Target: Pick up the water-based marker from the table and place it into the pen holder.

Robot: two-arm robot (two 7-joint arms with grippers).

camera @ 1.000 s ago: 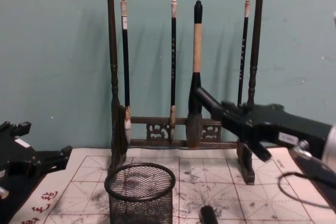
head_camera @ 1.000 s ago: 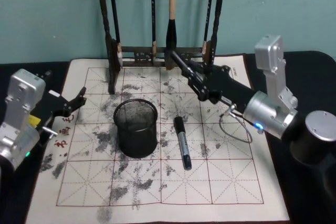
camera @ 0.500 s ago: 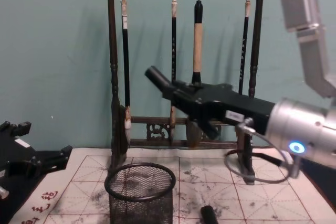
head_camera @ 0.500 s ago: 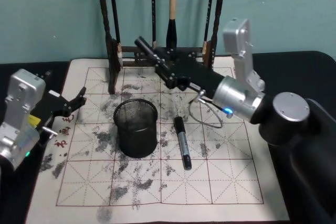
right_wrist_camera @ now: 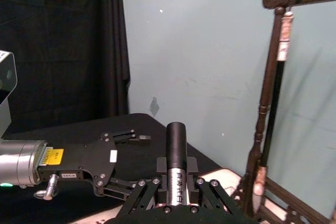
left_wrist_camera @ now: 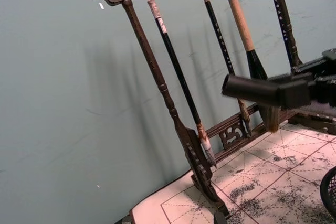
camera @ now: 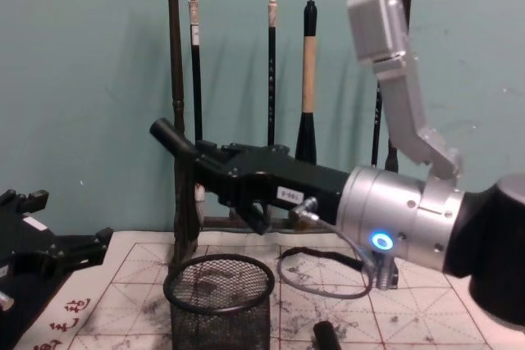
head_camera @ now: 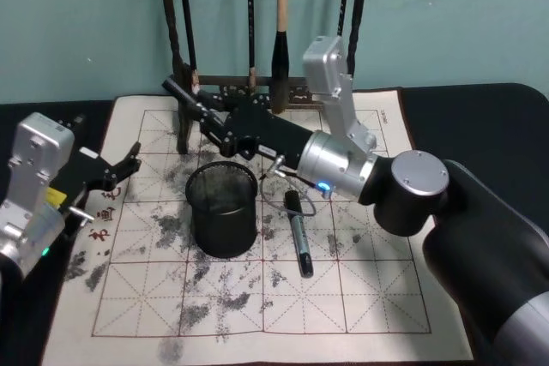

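Above the pen holder (head_camera: pixel 223 225): the right gripper (head_camera: pixel 210 117) hangs in the air, well clear of the rim and in front of the brush rack (head_camera: pixel 183 100).
Right gripper: its fingers are clamped on the water-based marker (right_wrist_camera: pixel 176 150), which lies at a slant to the gripper's axis with its capped end sticking out past the fingertips.
Water-based marker: off the table and steeply slanted, its free end pointing up. In the chest view the end (camera: pixel 168 137) reaches just past the holder's left rim, by the rack's left post.
Change in the last second: the right arm has swung from the rack's right post, across the middle of the rack, to the left side over the holder, carrying the marker all the way.
Pen holder: upright on the table's calligraphy mat (head_camera: pixel 360 297), in the same square as before, seen from the side in the chest view (camera: pixel 220 317).
Second marker (head_camera: pixel 298 233): flat on the mat just right of the holder, apart from it, unmoved.
Left gripper (head_camera: pixel 127 169): parked at the mat's left edge with its fingers apart and holding nothing, unchanged.
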